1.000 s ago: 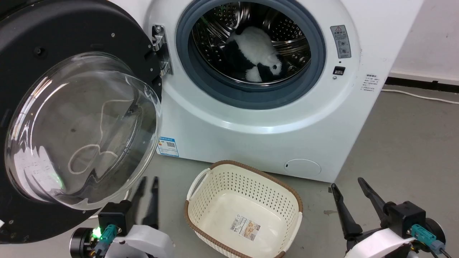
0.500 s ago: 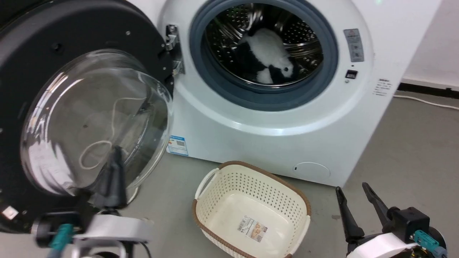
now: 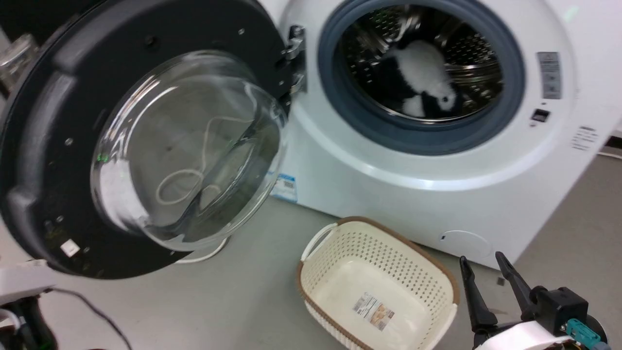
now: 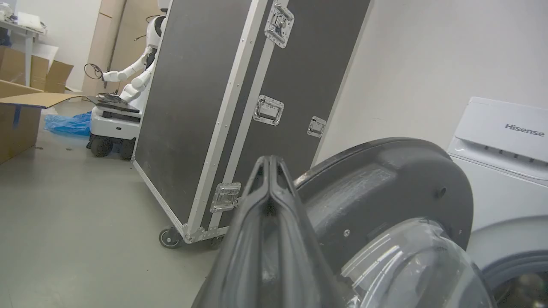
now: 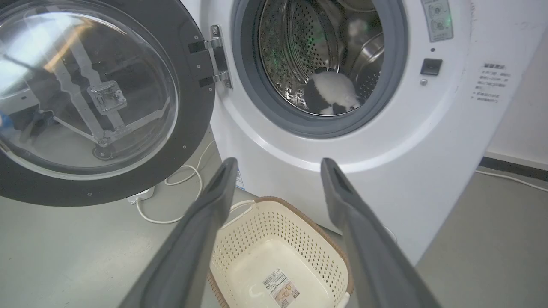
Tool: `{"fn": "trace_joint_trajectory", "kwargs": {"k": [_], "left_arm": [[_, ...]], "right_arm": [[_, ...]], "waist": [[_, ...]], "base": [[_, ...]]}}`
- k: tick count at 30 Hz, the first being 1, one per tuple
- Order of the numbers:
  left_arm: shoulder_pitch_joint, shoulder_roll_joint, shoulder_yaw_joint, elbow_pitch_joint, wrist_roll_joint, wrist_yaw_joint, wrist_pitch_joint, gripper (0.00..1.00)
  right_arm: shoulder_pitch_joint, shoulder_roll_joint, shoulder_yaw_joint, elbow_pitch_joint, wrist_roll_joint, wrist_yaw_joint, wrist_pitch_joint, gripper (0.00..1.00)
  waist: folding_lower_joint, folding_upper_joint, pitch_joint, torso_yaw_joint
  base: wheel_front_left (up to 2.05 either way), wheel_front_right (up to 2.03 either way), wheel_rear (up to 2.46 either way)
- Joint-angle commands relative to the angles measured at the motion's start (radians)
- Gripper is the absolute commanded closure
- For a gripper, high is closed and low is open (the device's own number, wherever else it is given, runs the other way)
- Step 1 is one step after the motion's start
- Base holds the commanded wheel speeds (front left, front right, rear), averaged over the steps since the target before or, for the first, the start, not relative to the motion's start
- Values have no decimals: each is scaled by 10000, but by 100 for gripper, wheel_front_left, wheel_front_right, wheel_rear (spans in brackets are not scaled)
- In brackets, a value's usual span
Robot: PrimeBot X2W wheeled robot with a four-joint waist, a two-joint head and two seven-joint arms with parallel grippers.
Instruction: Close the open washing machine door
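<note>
The left end effector (image 4: 269, 164), closed tight on nothing, sits close beside the rim of the washing machine door (image 3: 146, 136), which hangs wide open to the left of the washing machine (image 3: 413, 194), with its hinge (image 3: 296, 58) on the right. So I think the left arm is nearer to push it, while the right end effector (image 3: 480, 260) waits open, well apart. A second ago the left one was open.

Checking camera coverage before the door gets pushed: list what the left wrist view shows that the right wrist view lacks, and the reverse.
Left wrist view: the shut left gripper, a tall black wheeled case, a second white robot, cardboard boxes. Right wrist view: the open right gripper, a cream basket, a plush toy in the drum, a white cable. Both: the open door and the washing machine.
</note>
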Motion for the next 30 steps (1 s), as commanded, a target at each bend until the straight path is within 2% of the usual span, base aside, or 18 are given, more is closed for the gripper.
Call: {"fn": "trace_joint_trajectory", "kwargs": {"k": [1, 3, 7, 11, 17, 24, 25, 30], "left_arm": [[-285, 3, 418, 437, -363, -121, -90, 100], [-514, 172, 684, 1343, -628, -262, -120, 100], [-1349, 905, 1104, 2854, -1519, -339, 315, 100], [-1902, 1789, 1078, 3943, -1948, -435, 1276, 100], [-2579, 2583, 763, 4895, -2788, -763, 3070, 100], [-2854, 2854, 455, 5032, -4473, -1080, 5510, 100], [-2784, 2800, 470, 4885, -5024, -1117, 6141, 100], [-2304, 2512, 228, 4017, -6235, -1186, 7825, 100]], "right_arm": [[207, -1, -31, 4, 86, 6, -72, 0], [209, -1, -63, -61, 30, 6, -32, 0], [166, -2, -156, -342, -185, 7, 164, 0], [86, -2, -267, -763, -420, 7, 417, 0], [50, -2, -381, -1316, -605, 7, 693, 0], [81, -2, -422, -1566, -619, 8, 786, 0], [92, -2, -445, -1563, -590, 8, 757, 0], [172, -2, -656, -1416, -367, 8, 561, 0]], "waist": [[-1, 0, 178, 241], [-1, 0, 334, 397], [-1, 0, 799, 599], [-1, 0, 1353, 660], [-1, 0, 2046, 729], [-1, 0, 2329, 859], [-1, 0, 2293, 932], [-1, 0, 2035, 1272]], "base": [[0, 0, 0], [0, 0, 0], [0, 0, 0], [0, 0, 0], [0, 0, 0], [0, 0, 0], [0, 0, 0], [0, 0, 0]]}}
